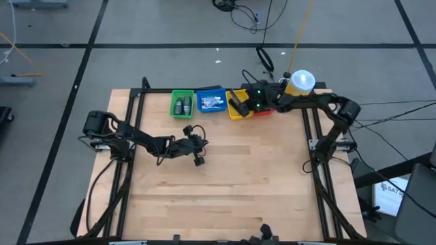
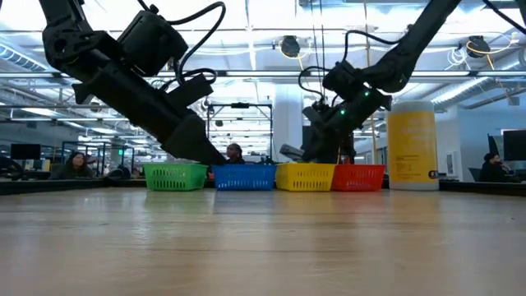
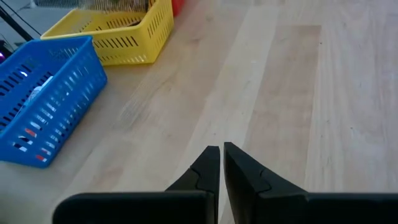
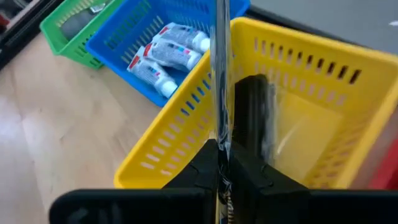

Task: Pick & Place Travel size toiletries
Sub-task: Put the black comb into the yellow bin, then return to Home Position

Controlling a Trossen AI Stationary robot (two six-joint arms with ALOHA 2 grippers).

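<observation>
My right gripper (image 4: 222,149) hovers over the near wall of the yellow bin (image 4: 186,130) and is shut on a thin silver sachet (image 4: 221,74) that I see edge-on. A dark upright item (image 4: 252,112) shows inside that bin, behind the sachet. White tubes with blue and red marks (image 4: 165,53) lie in the blue bin (image 1: 211,102). Dark bottles (image 1: 181,105) lie in the green bin (image 1: 173,95). My left gripper (image 3: 221,151) is shut and empty. It hangs over bare table (image 1: 199,158), on the near side of the bins. My right gripper pinches the sachet's near end (image 4: 221,140) between its two fingers. The sachet sticks straight out past the fingertips, edge-on to the wrist camera. It is lifted clear, above the yellow bin's rim. In the low view it juts out sideways (image 2: 289,152) from the gripper.
Green, blue, yellow and red bins (image 2: 357,176) stand in a row along the table's far edge. The big yellow bottle with a white cap (image 1: 300,83) stands to their right. The wooden table (image 1: 259,184) stretches toward the near edge. People sit in the room beyond.
</observation>
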